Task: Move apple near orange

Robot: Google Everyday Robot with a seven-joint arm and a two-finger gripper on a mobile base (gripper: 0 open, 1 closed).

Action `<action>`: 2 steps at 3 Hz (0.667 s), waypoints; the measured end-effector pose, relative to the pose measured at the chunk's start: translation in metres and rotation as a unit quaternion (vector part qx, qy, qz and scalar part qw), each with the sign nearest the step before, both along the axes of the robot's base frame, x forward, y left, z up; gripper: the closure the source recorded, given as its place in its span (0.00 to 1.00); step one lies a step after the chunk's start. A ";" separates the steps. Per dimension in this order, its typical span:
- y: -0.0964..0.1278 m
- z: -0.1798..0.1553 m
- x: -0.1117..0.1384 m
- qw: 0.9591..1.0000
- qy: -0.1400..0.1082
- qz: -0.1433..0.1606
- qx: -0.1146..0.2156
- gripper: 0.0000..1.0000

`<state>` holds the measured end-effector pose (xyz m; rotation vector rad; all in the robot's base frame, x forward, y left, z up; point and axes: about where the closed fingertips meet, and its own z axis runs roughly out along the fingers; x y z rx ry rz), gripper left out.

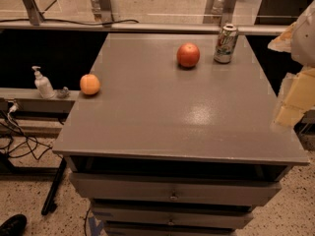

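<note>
The red apple [188, 55] sits on the grey cabinet top [162, 112] toward the back, right of centre. The smaller pale orange [90, 84] sits at the left edge of the top, well apart from the apple. My gripper [294, 95] shows only as a pale, yellowish shape at the far right edge of the camera view, above the cabinet's right side. It is clear of both fruits and holds nothing that I can see.
A soda can [226, 44] stands upright just right of the apple, near the back edge. A white pump bottle [43, 82] stands on a ledge left of the cabinet. Cables [15, 141] lie on the floor at left. Drawers [172, 191] are below the top.
</note>
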<state>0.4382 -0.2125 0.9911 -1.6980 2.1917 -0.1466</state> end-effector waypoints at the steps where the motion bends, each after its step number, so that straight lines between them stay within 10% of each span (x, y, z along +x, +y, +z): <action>1: 0.000 0.000 0.000 1.000 0.000 0.000 0.000 0.00; 2: 0.001 -0.001 0.007 1.000 -0.012 -0.001 0.008 0.00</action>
